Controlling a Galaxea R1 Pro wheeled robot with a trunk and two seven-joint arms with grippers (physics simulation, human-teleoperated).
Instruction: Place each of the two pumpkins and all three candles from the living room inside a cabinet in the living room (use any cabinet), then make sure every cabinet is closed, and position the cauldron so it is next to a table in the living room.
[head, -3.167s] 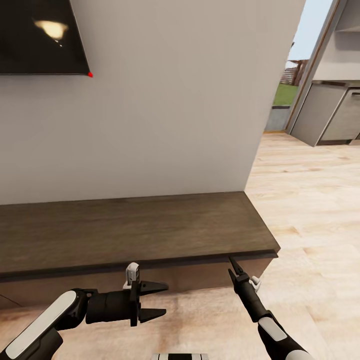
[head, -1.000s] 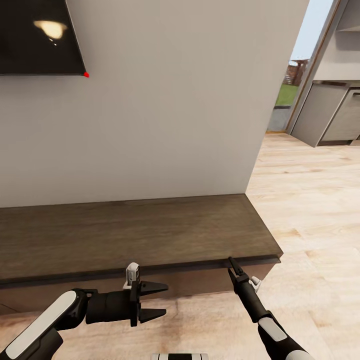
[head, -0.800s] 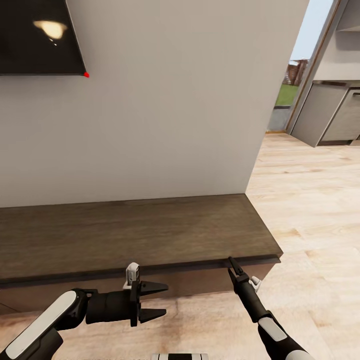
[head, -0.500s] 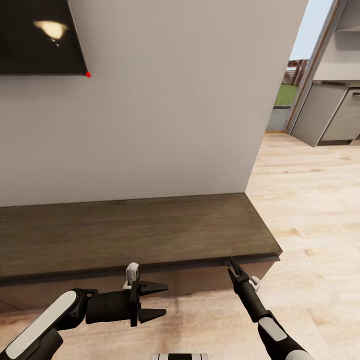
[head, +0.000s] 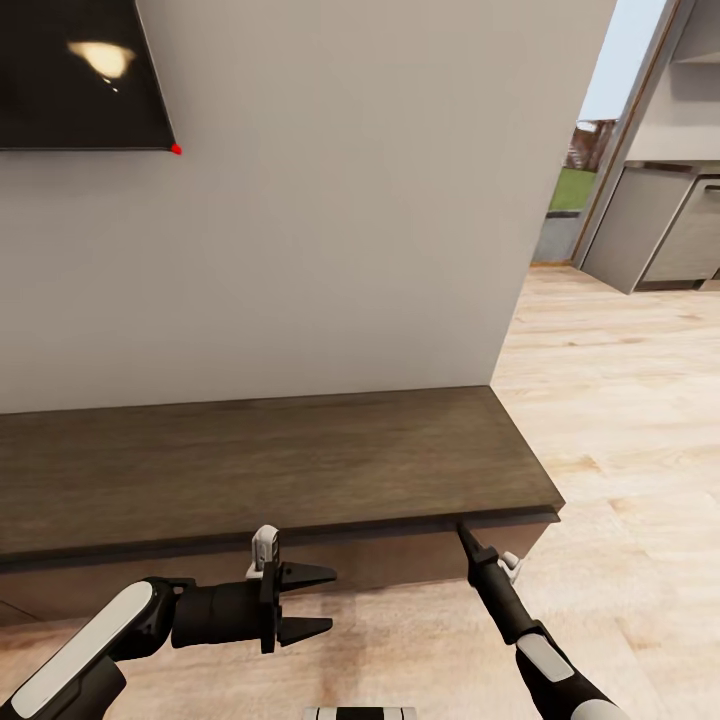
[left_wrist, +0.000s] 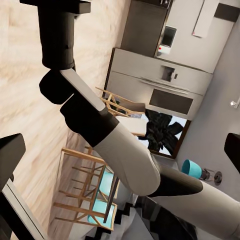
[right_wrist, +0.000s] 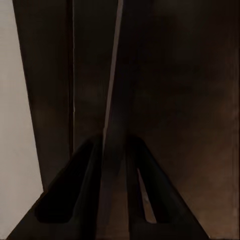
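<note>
R gripper (head: 466, 534), jaws pinching cabinet (head: 300, 470) drawer lip; L gripper (head: 318, 602) spread, idle. Step: opening drawer; next, pull toward robot.

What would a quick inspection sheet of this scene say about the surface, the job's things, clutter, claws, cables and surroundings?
Surface: long dark wood cabinet against a pale wall, top bare.
Job's things: cabinet only; its front looks closed at the right end.
Clutter: nothing seen.
Claws: left claw open, empty, in front of the cabinet; right claw narrowed to a point at the cabinet's upper front edge; the right wrist view shows its fingers on either side of a thin dark edge.
Cables: nothing seen.
Surroundings: dark screen on the wall, light wood floor, kitchen units beyond.
</note>
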